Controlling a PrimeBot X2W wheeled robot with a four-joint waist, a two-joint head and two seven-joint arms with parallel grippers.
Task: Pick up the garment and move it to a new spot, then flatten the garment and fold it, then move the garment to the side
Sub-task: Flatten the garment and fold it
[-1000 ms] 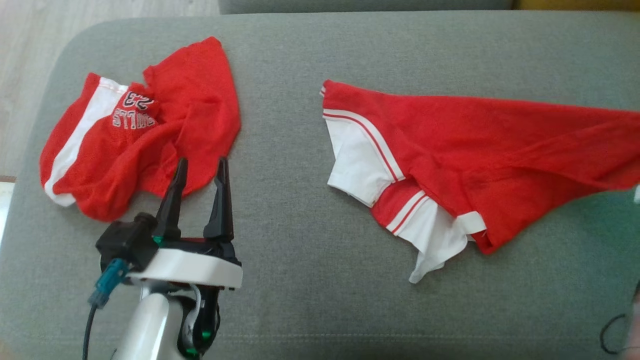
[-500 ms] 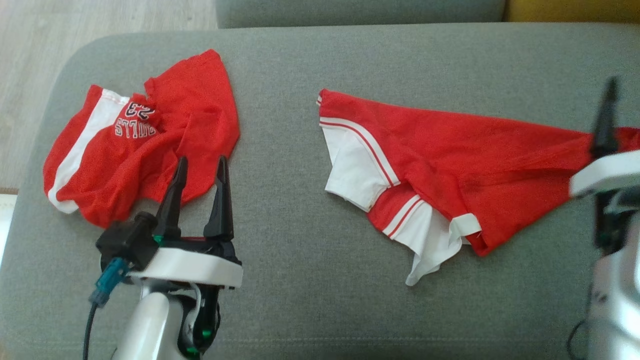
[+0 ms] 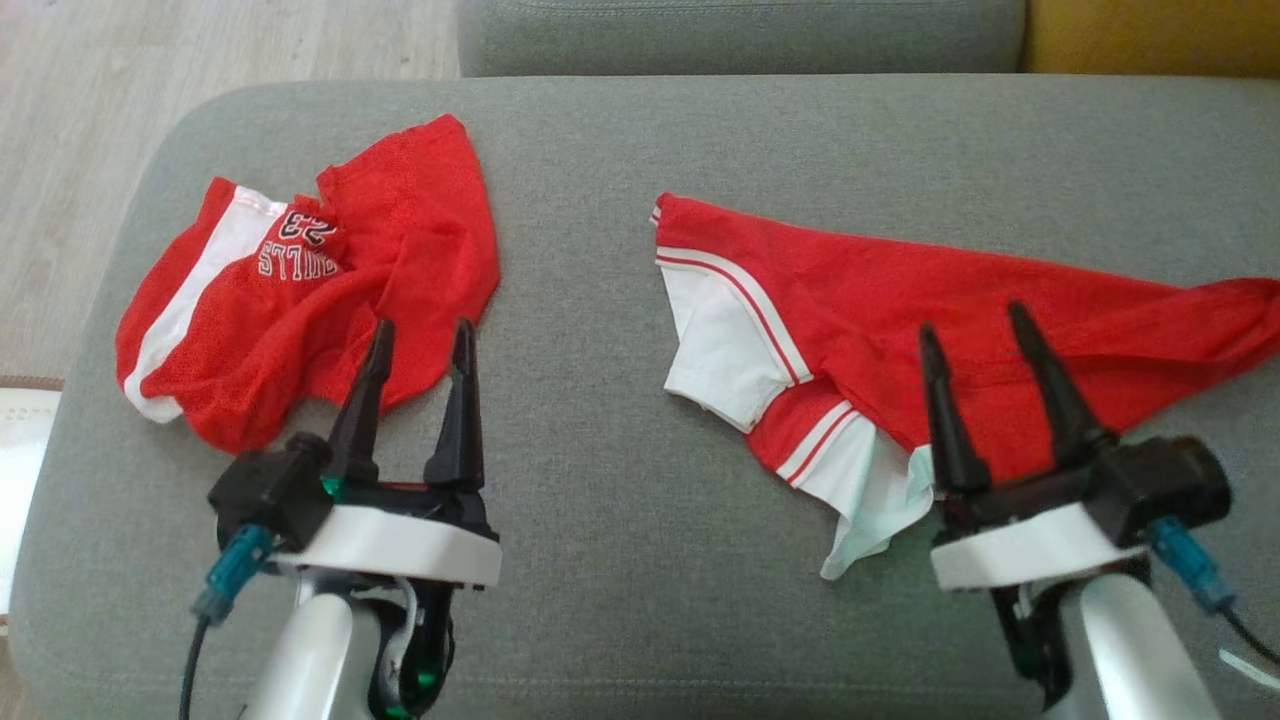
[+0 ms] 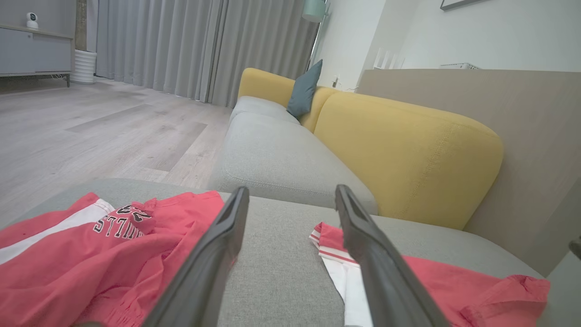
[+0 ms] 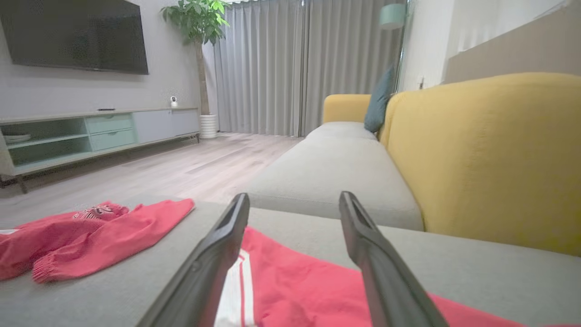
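Red garment (image 3: 900,290) beneath the right pincer (image 3: 972,320), fingers wide apart, empty; left pincer (image 3: 422,324) likewise

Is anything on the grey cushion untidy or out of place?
Yes. The left garment is crumpled in a heap; the right garment lies skewed and wrinkled, a white part sticking out at its near edge.

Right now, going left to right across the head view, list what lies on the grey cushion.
crumpled red garment with lettering → bare cushion → spread red and white garment. Left out: the left hand and the right hand, each open and overlapping a garment in this picture.
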